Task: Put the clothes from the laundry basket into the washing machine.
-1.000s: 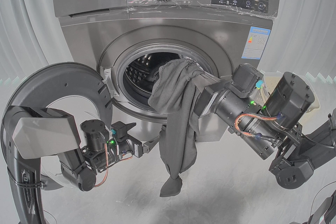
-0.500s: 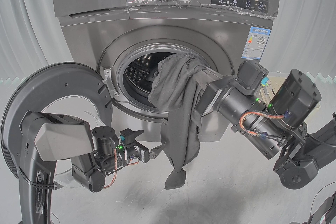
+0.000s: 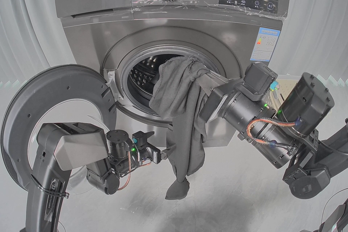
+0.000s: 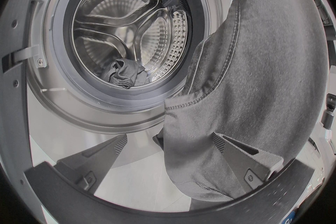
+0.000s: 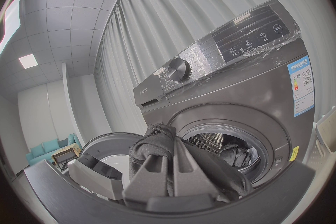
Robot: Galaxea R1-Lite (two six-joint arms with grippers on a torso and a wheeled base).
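Right wrist view showed the right gripper (image 5: 168,156) clamped on a garment (image 3: 181,106) hanging below it; the left gripper (image 3: 169,152) was open against the garment's lower part.

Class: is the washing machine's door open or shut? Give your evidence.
Open. The door is swung aside, exposing the drum with a dark cloth lying inside.

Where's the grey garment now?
Head view, centre: grey garment hangs from the right gripper at the washing machine opening, lower part by the left gripper.

Drum mouth (image 3: 142,77) half-curtained by hanging grey garment (image 3: 178,98), left side seemingly open.
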